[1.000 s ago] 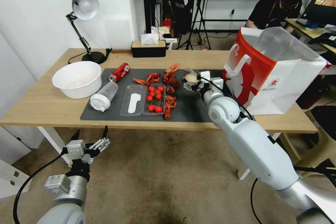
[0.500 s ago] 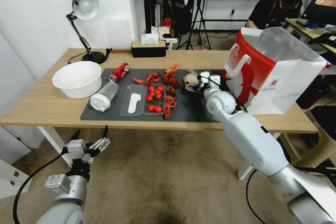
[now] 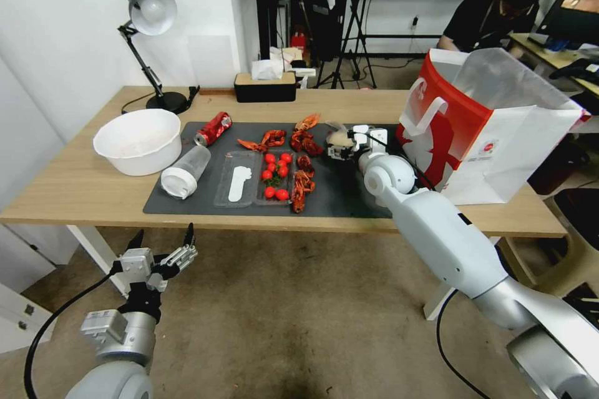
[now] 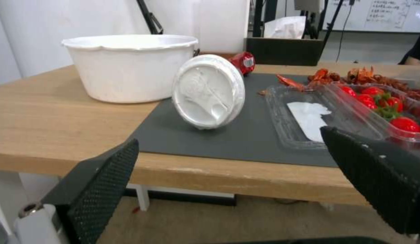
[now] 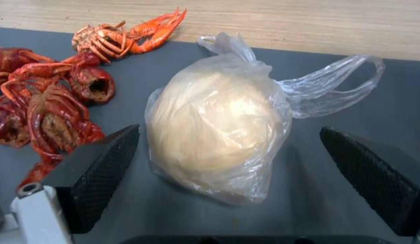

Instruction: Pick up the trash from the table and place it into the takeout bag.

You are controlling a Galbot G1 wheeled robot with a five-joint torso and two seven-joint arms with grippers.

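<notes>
Straddling the clear bag with beige lump (image 5: 219,128), the right gripper (image 5: 228,176) holds its fingers (image 5: 101,162) wide apart on either side, not touching it, apparently lined up to close on it. The bag lies on the desk's (image 3: 75,187) dark mat (image 3: 337,190), just left of the takeout bag (image 3: 486,131). The left gripper (image 3: 163,243) hangs open below the desk's near edge, holding nothing.

The right gripper (image 3: 340,147) reaches farther across the dark grey mat (image 3: 349,190) than a second ago, its arm stretched longer and lower over the table, and its spread fingers (image 5: 95,169) now flank the clear bag with beige lump (image 5: 216,127).
</notes>
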